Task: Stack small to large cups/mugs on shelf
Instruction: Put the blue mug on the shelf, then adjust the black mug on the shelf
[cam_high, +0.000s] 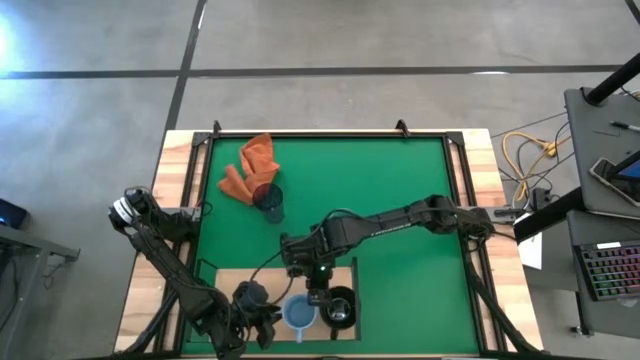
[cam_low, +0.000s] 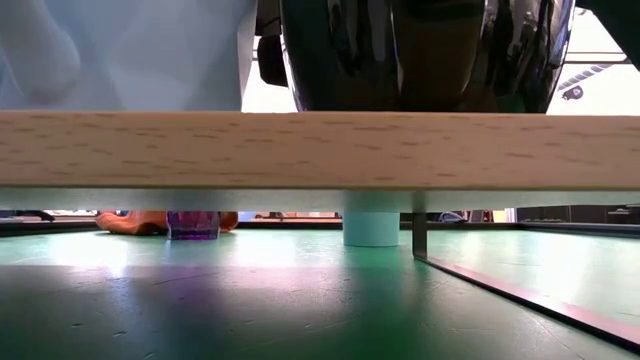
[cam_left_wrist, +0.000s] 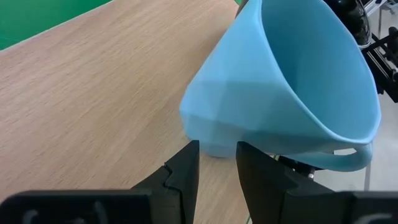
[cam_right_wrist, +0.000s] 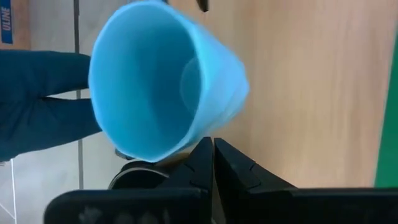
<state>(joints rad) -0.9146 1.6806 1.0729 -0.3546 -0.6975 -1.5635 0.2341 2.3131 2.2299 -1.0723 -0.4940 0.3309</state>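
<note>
Shelf board (cam_high: 275, 285) is lying at the desk's near edge in the high view, carrying the light blue mug (cam_high: 298, 314) and black mug (cam_high: 341, 306) side by side; the right jaws (cam_high: 318, 296) are hanging just above and between them, and the left jaws (cam_high: 268, 325) are sitting beside the blue mug. A purple cup (cam_high: 270, 203) is standing well apart, touching an orange cloth (cam_high: 250, 168).

Low view: the purple cup (cam_low: 193, 224) is showing beneath the board.

Left wrist view: the left jaws are standing slightly spread, pinching nothing, just before the blue mug.

Right wrist view: the right jaws are pressing together, empty, beside the mug's rim.

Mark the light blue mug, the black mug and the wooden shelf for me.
light blue mug (cam_high: 298, 313): high view, inside of its bowl.
black mug (cam_high: 341, 306): high view, its open top.
wooden shelf (cam_high: 240, 275): high view, bare far-left part of the board.
</note>
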